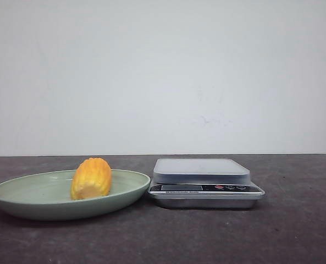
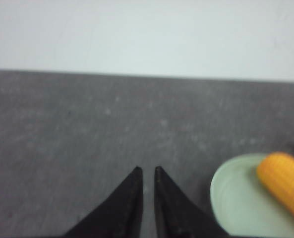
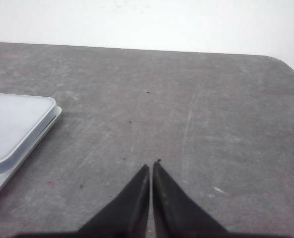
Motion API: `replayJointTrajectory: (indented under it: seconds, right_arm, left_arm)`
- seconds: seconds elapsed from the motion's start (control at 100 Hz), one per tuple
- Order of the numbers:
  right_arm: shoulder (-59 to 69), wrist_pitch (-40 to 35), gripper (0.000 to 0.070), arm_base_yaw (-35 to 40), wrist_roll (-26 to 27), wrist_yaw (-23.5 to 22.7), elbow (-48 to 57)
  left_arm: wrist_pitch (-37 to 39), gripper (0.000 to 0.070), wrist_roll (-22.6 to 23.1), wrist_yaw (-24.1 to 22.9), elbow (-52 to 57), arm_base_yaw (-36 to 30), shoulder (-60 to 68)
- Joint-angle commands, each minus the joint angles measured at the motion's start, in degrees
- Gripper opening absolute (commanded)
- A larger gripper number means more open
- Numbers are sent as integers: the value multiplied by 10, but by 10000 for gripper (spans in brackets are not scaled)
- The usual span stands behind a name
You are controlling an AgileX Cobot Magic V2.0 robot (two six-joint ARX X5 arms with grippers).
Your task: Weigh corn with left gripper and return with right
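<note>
The corn [image 1: 91, 178] lies on its side in a shallow pale-green plate [image 1: 31, 192], toward the plate's right half, its flat cut end facing forward. Just beside the plate's right rim, on the dark grey counter [image 1: 294, 220], sits a silver kitchen scale [image 1: 205, 181] with nothing on its platform. The left pincer [image 2: 147, 171] hangs over bare counter, its black fingers nearly together with a thin gap, the plate and corn off to one side of it. The right pincer [image 3: 151, 167] has its tips pressed together, empty, over bare counter well to the right of the scale.
</note>
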Motion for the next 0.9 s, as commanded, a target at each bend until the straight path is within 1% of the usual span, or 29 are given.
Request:
replayJointTrajectory:
  seconds: [0.0, 0.04, 0.18, 0.24, 0.47, 0.89]
  right_arm:
    - [1, 6, 6, 2, 5, 0, -1]
    - [1, 6, 6, 2, 5, 0, -1]
    - [1, 6, 6, 2, 5, 0, -1]
    - [1, 6, 6, 2, 5, 0, -1]
    - [1, 6, 6, 2, 5, 0, -1]
    - [1, 6, 6, 1, 5, 0, -1]
  left_arm:
    - [-17, 0, 19, -2, -10, 1, 0]
    - [-33, 0, 20, -3, -10, 1, 0]
    - [-32, 0, 19, -6, -10, 2, 0]
    - [-31, 0, 8, -6, -10, 2, 0]
    - [-31, 0, 8, -6, -10, -14, 0]
    - [-31, 0, 8, -6, -10, -14, 0]
